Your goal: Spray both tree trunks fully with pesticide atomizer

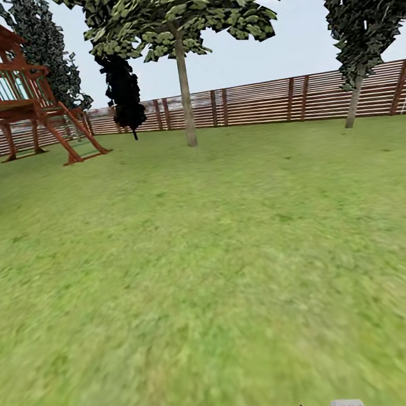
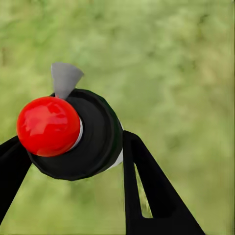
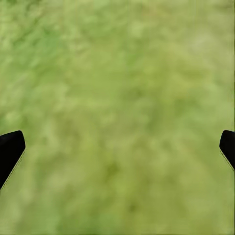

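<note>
While the left gripper (image 2: 73,161) is clamping the pesticide atomizer (image 2: 73,132) and the right gripper (image 3: 117,147) is hanging open, spray is risking falling short of the distant tree trunk (image 1: 184,89).

One broad-canopied tree (image 1: 182,70) with a bare trunk (image 1: 186,102); three dark narrow conifers (image 1: 124,91); one wooden play tower (image 1: 7,95); one slatted fence (image 1: 279,100) around one lawn (image 1: 211,260). One atomizer (image 2: 73,132), red-capped, between two black fingers (image 2: 147,191).
</note>
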Controlling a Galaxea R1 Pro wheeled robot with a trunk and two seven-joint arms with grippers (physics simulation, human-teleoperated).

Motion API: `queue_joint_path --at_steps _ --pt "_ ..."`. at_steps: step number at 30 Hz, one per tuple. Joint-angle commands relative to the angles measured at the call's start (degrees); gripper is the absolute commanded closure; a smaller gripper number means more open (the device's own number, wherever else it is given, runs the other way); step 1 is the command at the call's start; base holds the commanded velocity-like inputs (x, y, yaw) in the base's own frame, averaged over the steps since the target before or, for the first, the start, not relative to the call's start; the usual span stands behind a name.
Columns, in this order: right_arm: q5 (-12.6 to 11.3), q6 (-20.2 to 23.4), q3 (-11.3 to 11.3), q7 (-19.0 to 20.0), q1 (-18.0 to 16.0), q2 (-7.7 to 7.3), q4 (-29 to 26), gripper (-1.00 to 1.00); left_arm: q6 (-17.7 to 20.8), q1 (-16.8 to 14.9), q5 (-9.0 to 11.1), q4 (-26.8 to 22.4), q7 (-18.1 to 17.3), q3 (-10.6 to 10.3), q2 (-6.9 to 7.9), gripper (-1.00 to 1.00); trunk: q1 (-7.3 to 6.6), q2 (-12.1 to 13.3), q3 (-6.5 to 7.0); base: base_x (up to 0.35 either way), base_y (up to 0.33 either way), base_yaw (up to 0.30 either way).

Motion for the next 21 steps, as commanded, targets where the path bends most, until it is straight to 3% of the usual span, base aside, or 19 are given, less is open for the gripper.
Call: queue_joint_path --at_steps 1,21 --pt "0.2 -0.1 -0.5 0.4 0.0 0.00 0.0 -1.00 -0.1 0.0 -0.1 0.0 -0.3 0.5 -0.02 1.00 0.02 0.0 -0.05 0.339 0.000 0.000" --pt "0.2 -0.1 -0.5 0.4 0.0 0.00 0.0 -1.00 -0.1 0.0 -0.1 0.0 -0.3 0.5 -0.02 1.00 0.02 0.0 -0.05 0.339 0.000 0.000"
